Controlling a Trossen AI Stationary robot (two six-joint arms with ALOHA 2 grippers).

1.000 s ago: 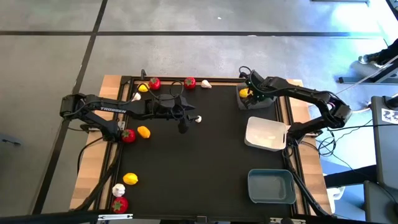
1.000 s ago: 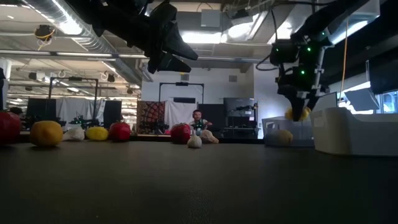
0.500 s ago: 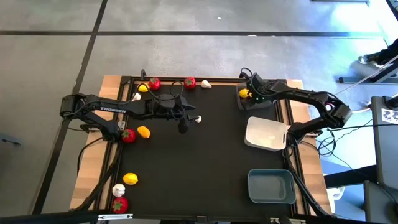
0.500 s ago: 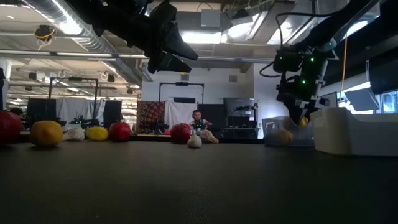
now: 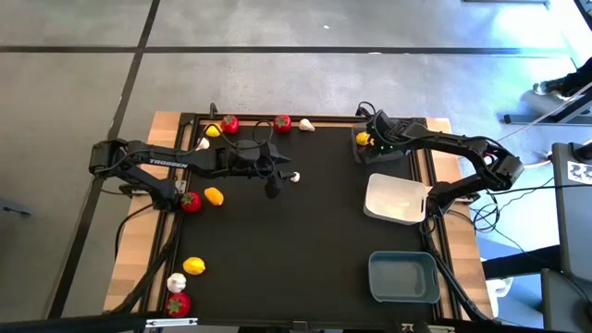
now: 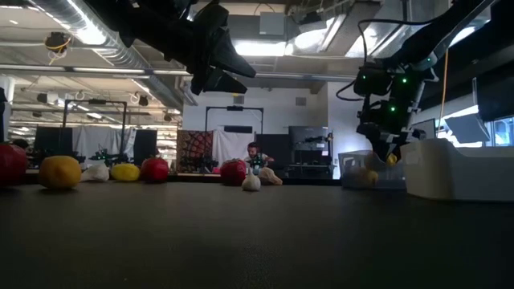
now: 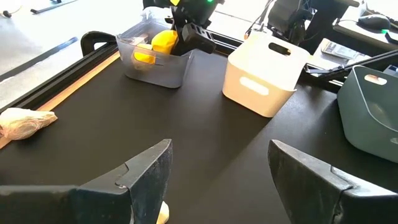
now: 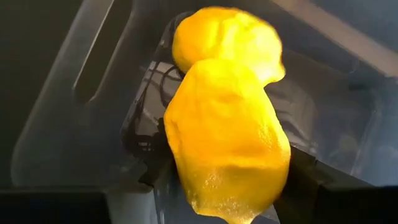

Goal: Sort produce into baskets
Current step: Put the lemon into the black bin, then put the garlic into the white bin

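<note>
The right gripper (image 8: pixel 227 186), inside the clear basket (image 7: pixel 155 62), apparently grips a lemon (image 8: pixel 227 140) beside another lemon (image 8: pixel 227 40).

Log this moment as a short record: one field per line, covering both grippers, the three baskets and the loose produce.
right gripper: shut on a lemon, over the clear basket
clear basket contents: another lemon
left gripper: open, empty, mid-table
white basket: empty
blue-grey basket: empty
loose on table: three lemons, four red fruits, four garlic bulbs
</note>
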